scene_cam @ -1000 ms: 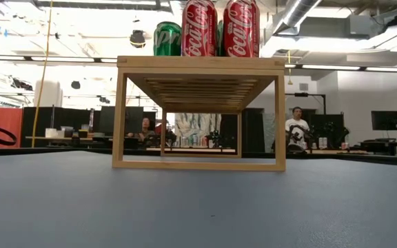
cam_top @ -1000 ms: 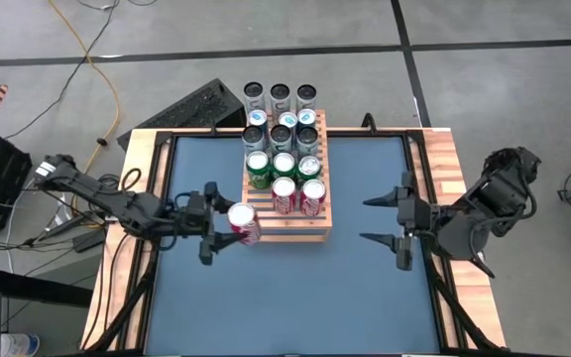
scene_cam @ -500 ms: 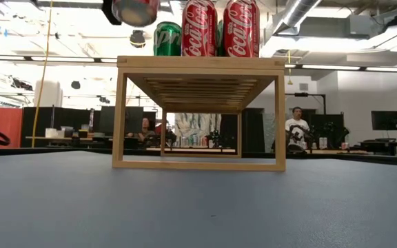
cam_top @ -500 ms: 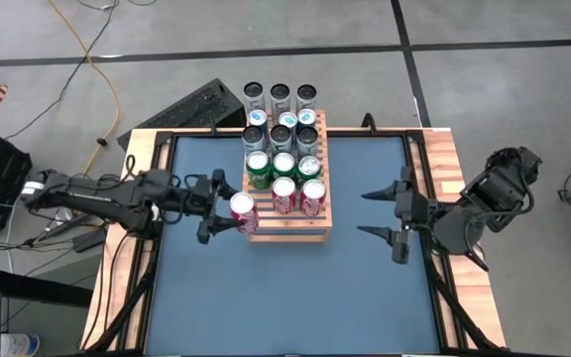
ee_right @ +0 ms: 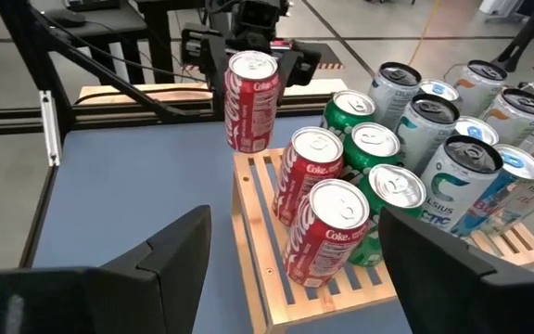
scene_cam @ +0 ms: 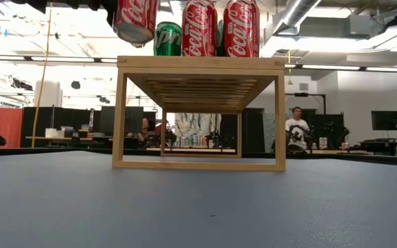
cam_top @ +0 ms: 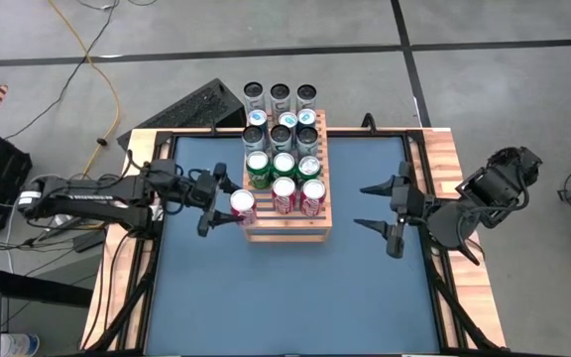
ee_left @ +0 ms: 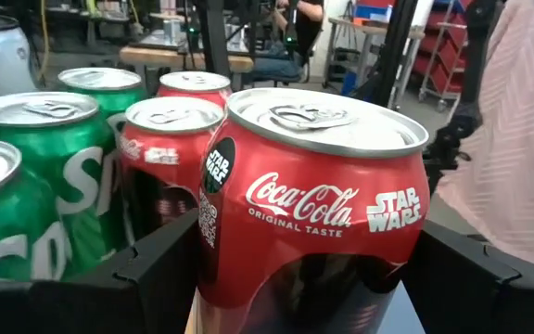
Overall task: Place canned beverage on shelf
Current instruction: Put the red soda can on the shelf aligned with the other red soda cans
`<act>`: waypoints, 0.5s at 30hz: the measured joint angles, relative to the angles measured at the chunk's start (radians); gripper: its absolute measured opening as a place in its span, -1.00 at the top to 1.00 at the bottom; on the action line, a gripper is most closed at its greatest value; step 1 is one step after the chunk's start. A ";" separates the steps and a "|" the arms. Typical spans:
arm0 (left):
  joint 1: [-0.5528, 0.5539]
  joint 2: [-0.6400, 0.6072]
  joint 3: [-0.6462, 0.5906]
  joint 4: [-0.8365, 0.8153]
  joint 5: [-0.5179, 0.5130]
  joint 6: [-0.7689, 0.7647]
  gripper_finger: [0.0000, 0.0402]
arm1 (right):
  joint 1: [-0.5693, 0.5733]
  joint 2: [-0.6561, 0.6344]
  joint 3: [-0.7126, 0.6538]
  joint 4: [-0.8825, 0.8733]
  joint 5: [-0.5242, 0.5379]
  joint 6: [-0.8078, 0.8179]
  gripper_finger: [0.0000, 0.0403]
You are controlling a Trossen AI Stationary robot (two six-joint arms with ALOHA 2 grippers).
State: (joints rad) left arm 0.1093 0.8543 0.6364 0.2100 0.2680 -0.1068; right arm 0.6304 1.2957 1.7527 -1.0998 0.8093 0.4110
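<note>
Red Coca-Cola can (cam_top: pixel 243 204) hung pinched between the fingers of the left gripper (cam_top: pixel 209 204), above the shelf (cam_top: pixel 287 227) at its front-left corner, not yet resting on the slats; low view showed its base clear of the top. Risk, as judged: can sat close beside the neighbouring red can (cam_top: pixel 285 192), so a descent drifting inward could knock that one into the green Sprite cans (cam_top: pixel 259 167) behind; a descent drifting outward could land the base half off the shelf's left edge and tip it onto the blue table (cam_top: pixel 285 288). Left arm reached in low from the table's left edge, wrist roughly level, can upright. Right gripper (cam_top: pixel 382 207) waited, fingers spread and empty, near the table's right edge, pointing toward the shelf.
</note>
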 joint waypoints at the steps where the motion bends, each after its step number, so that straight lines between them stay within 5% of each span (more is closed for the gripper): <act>1: 0.003 0.000 -0.004 0.002 -0.003 0.010 -0.47 | 0.000 0.000 0.000 0.000 0.000 0.000 -0.45; 15: 0.073 0.000 -0.130 0.197 -0.035 -0.001 -0.47 | 0.000 0.000 0.000 0.000 0.000 0.000 -0.45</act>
State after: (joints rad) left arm 0.1822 0.8547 0.5067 0.4066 0.2333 -0.1083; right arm 0.6304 1.2957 1.7527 -1.1000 0.8093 0.4110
